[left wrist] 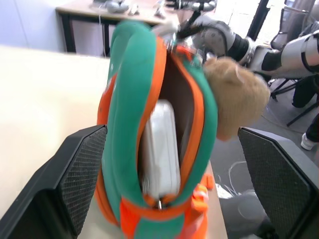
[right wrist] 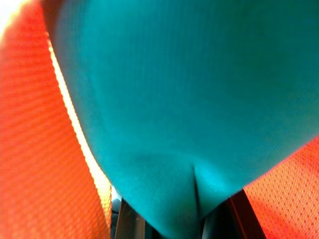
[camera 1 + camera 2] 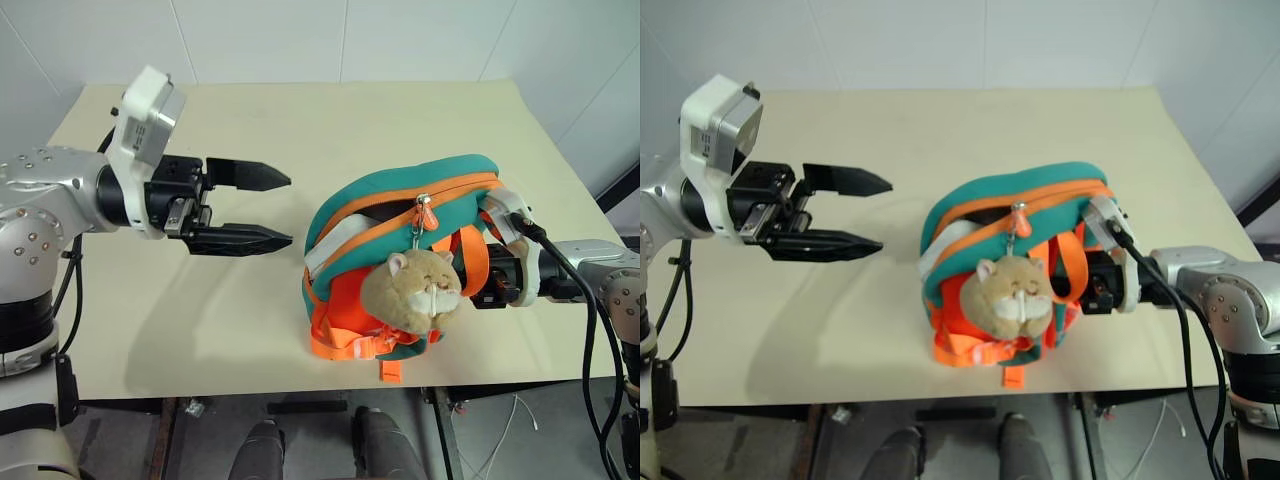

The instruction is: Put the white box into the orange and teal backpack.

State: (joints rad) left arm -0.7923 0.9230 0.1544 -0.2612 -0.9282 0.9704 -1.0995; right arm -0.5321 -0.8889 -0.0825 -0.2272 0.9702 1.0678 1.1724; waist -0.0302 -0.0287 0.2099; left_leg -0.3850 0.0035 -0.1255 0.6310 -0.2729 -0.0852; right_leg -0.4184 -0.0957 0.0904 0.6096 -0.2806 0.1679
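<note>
Small fabric orange and teal backpack (image 3: 400,250) stands near the front edge of the pale wooden desk (image 3: 330,120), toward its right side, tan plush animal charm (image 3: 425,288) hanging off the zipper. Zip mouth gapes toward the left arm.

Flat white plastic box with rounded corners (image 1: 160,149) sits inside that opening, one end showing between the teal lips; looks mostly in, not fully sunk.

Left gripper (image 3: 250,208): fingers spread wide, empty, in the air just off the bag on its left.

Right gripper (image 2: 169,224): jaws pinched together on teal fabric at the bag's right side, steadying it.

Judgement: placement is essentially done. Keep the right pinch firm and the left clear of the opening so the bag doesn't tip and spill the box.
</note>
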